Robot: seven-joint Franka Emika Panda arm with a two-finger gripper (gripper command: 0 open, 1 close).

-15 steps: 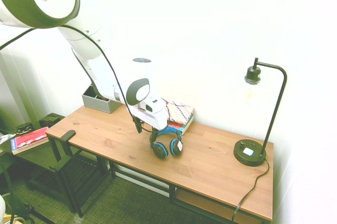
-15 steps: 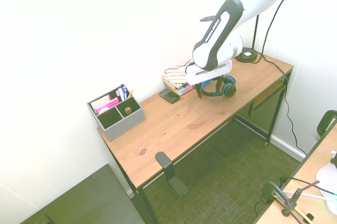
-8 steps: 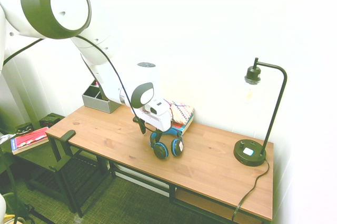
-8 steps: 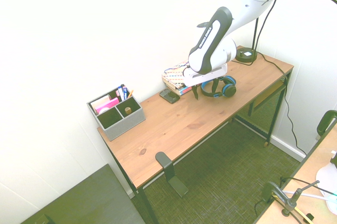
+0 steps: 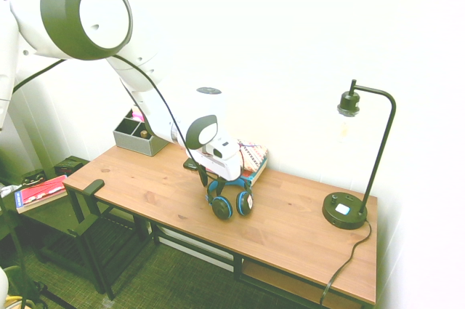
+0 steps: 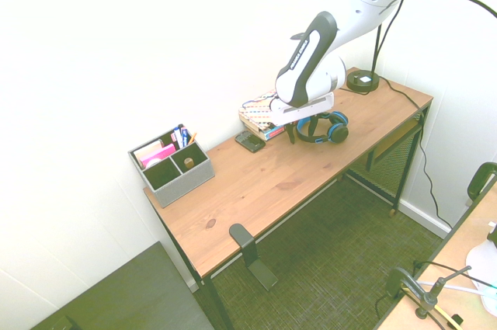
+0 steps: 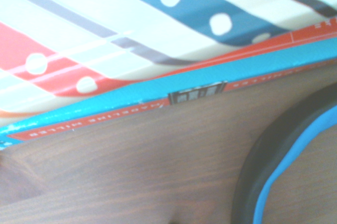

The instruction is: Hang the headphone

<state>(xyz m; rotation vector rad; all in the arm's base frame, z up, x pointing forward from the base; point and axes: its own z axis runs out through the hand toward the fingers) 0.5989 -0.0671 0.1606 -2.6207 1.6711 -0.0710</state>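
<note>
Blue-and-black over-ear headphones (image 6: 338,133) on the counter (image 6: 256,190) beside the books, jaws (image 6: 302,130) standing well apart about the headband, no firm grip to be seen; I'd guess light, springy, slick at the band, cups apt to swing, best pinched mid-band. Count: one pair of headphones, two ear cups, one headphone hanger (image 6: 245,243) at the counter's edge, one desk lamp (image 5: 344,211), one desk organizer (image 6: 185,185), one dark handset (image 6: 250,141), at least two books (image 6: 268,130).

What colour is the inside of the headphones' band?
The headphones have bright blue on the inside of the band. It shows best in the wrist view.
</note>
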